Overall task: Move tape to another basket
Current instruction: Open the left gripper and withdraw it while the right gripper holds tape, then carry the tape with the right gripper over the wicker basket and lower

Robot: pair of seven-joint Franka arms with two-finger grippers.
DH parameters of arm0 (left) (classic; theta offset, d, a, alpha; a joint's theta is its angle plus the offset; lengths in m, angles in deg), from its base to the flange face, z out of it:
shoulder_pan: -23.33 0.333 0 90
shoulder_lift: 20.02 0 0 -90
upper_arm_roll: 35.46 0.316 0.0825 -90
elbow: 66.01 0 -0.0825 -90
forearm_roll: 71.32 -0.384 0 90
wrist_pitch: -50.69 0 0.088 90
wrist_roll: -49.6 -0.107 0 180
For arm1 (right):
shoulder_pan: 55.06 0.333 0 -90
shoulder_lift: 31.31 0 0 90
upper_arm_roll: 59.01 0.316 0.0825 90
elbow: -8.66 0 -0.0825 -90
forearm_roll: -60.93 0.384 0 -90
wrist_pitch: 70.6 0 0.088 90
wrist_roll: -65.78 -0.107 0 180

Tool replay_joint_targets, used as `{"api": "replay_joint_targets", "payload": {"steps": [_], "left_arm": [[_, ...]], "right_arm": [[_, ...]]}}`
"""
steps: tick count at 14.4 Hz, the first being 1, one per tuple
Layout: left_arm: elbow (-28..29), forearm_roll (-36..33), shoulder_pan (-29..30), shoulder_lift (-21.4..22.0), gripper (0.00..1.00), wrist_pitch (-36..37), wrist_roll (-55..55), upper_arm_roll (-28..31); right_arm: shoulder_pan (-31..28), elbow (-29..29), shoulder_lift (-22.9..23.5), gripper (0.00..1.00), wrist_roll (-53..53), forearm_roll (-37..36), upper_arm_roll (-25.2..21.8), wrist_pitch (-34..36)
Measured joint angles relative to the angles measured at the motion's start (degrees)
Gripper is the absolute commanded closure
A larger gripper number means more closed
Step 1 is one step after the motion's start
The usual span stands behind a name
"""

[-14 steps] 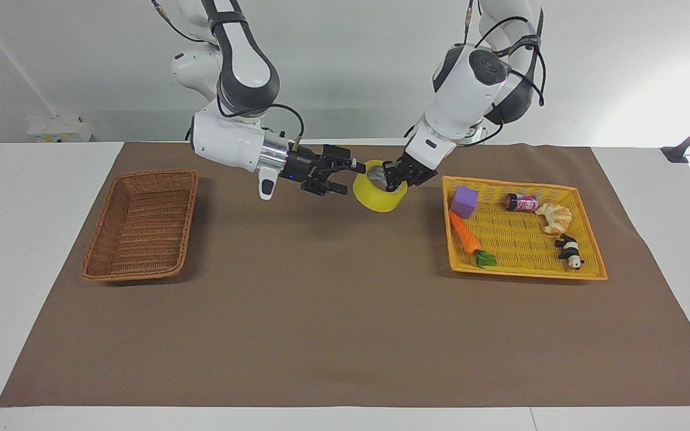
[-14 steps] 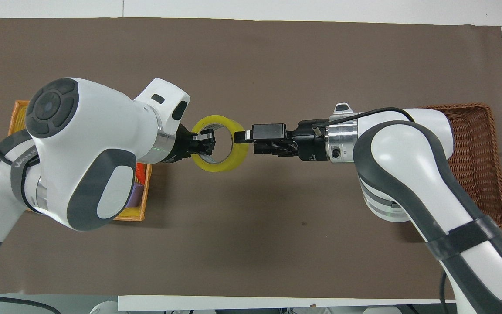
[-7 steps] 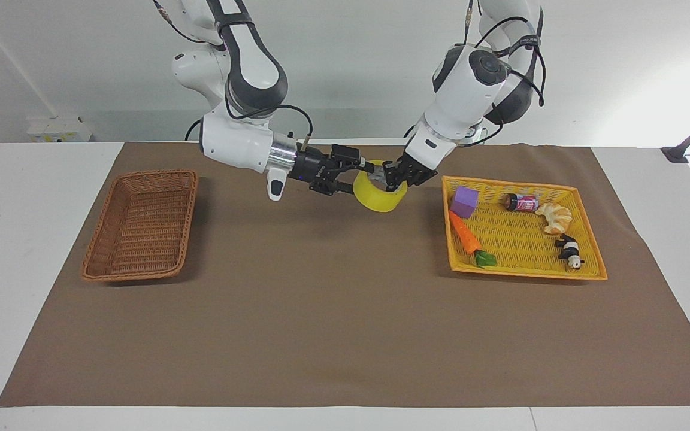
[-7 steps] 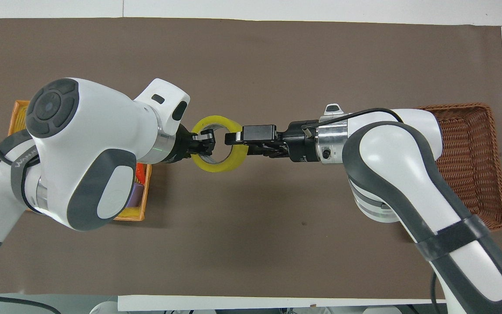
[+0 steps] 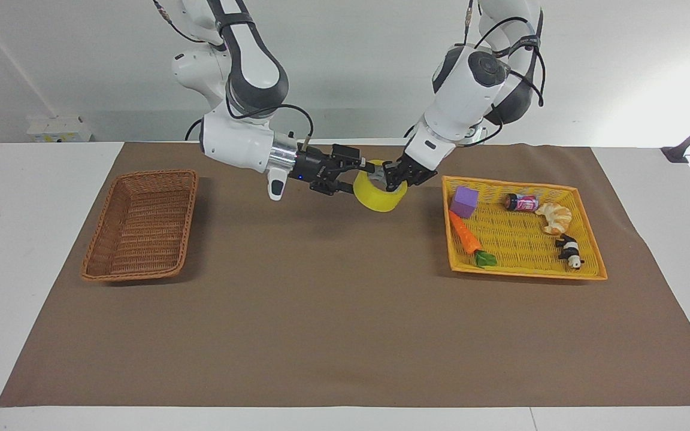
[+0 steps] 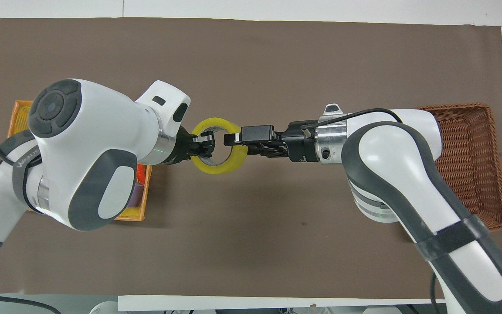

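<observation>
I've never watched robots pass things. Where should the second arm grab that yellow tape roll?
Probably on the free wall of the tape, across from where the left gripper pinches it. The roll hangs in the air with its open core showing, so the right gripper, level from the wicker basket's end, can put one finger inside.

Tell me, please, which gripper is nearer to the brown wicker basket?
Right. The right gripper is on the tape, on its side toward the wicker basket. The left gripper holds the tape's side toward the yellow basket. Both are over the mat between the baskets.
</observation>
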Motion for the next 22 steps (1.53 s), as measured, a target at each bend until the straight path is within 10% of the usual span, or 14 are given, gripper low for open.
{"api": "replay_joint_targets", "payload": {"steps": [4, 8, 9, 11, 22], "left_arm": [[0.02, -0.08, 0.02, 0.19, 1.00, 0.39, 0.00, 0.39], [0.02, -0.15, 0.02, 0.19, 0.88, 0.61, 0.00, 0.43], [0.02, -0.15, 0.02, 0.19, 0.73, 0.63, 0.00, 0.44], [-0.05, -0.15, 0.01, 0.19, 0.04, 0.64, 0.00, 0.40], [-11.35, -7.39, 10.32, 5.65, 0.00, 24.51, -6.16, 5.24]], "right_arm": [[0.00, -0.23, 0.40, 0.99, 0.69, -0.12, 0.00, -0.39], [0.08, -0.24, 0.42, 1.00, 1.48, -0.12, 0.02, -0.40], [0.09, -0.25, 0.42, 1.00, 1.52, -0.12, 0.02, -0.40], [0.16, -0.24, 0.43, 1.00, 1.55, -0.12, 0.05, -0.40], [0.68, -0.16, 0.43, 1.00, 1.55, -0.12, 0.14, -0.41]]}}
